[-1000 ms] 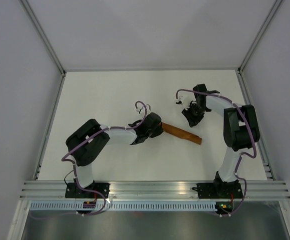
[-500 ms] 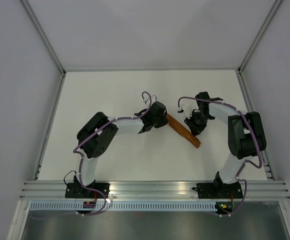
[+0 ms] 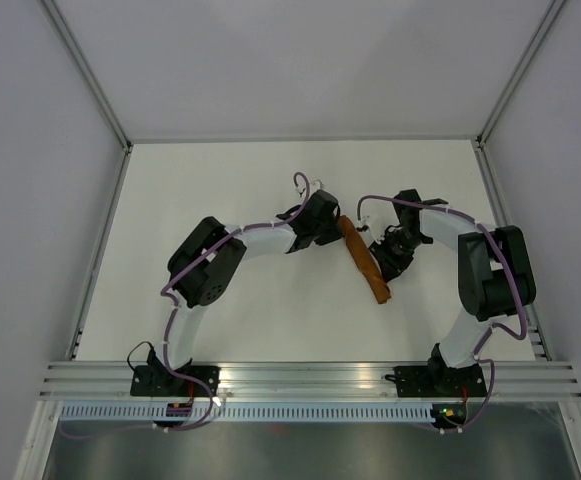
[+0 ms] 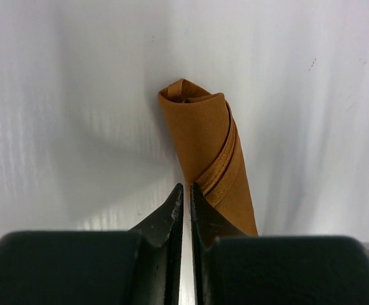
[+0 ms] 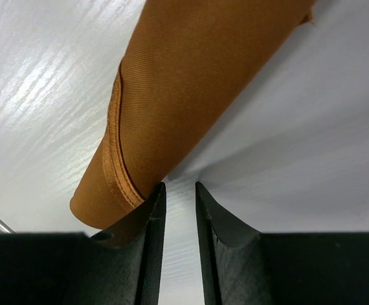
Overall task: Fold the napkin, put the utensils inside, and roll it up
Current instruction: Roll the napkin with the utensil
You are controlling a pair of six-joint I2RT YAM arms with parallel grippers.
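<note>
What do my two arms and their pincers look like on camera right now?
Both the left arm and right arm have white links with bulky black joint housings and black base plates. A thin purple cable loops along each. The left pincer and right pincer have matte black fingers tapering to narrow tips. No markings show.

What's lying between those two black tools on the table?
The rolled-up orange napkin lies at a slant between the left tool and the right tool. The top view shows this best.
</note>
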